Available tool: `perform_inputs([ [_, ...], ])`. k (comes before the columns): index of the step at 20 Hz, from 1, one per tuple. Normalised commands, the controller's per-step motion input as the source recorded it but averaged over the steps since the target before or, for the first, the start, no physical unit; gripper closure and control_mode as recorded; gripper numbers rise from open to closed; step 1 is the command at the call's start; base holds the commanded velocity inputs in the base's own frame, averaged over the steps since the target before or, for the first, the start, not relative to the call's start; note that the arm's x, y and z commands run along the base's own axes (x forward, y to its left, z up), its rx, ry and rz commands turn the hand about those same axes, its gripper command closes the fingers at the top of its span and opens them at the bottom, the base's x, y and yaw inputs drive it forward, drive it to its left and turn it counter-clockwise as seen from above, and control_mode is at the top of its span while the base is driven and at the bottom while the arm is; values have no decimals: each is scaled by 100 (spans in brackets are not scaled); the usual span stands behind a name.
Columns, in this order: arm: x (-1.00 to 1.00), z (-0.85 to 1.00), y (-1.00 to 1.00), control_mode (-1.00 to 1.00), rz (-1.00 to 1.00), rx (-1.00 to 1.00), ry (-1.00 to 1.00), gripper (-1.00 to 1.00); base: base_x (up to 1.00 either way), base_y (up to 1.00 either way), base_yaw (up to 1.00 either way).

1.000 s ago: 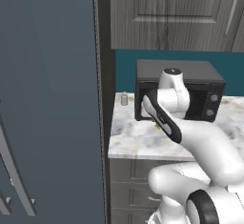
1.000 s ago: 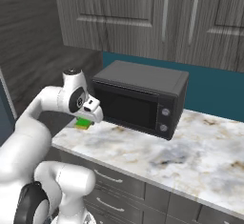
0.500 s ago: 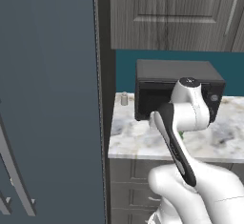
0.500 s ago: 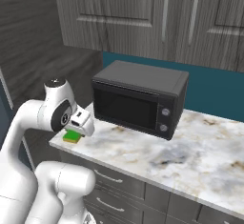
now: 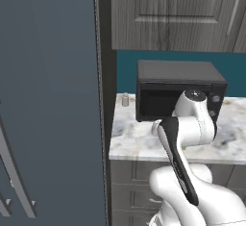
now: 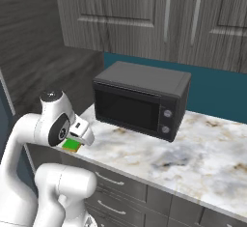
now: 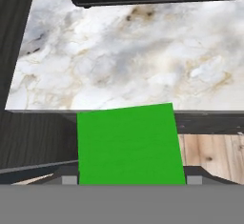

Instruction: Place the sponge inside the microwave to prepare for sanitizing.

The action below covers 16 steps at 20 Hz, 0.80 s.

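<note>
- Left of the microwave (image 5: 180, 91), seen from the left base camera: one small grey shaker (image 5: 125, 99) on the marble counter (image 5: 134, 141).
- One green sponge (image 6: 72, 145) clamped in the gripper (image 6: 76, 141), off the counter's front edge, well apart from the microwave.
- Hand camera: sponge (image 7: 129, 144) large between the fingers, counter edge behind it, wood floor (image 7: 212, 151) below.
- Microwave door closed; two round knobs (image 6: 167, 121).

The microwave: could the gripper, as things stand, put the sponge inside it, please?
Probably not yet. The microwave has its dark door closed across the front. The gripper holds the green sponge off the front edge of the marble counter, so the door must be opened first.
</note>
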Motion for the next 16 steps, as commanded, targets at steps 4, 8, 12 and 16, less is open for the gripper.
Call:
perform_inputs([
  [4, 0, 0, 0, -100, 0, 0, 0, 100, 0, 0, 0],
  [8, 0, 0, 0, 100, 0, 0, 0, 100, -29, 0, -3],
  [12, 0, 0, 0, 100, 0, 0, 0, 100, -68, 14, -17],
  [16, 0, 0, 0, 100, 0, 0, 0, 100, -78, 45, -13],
])
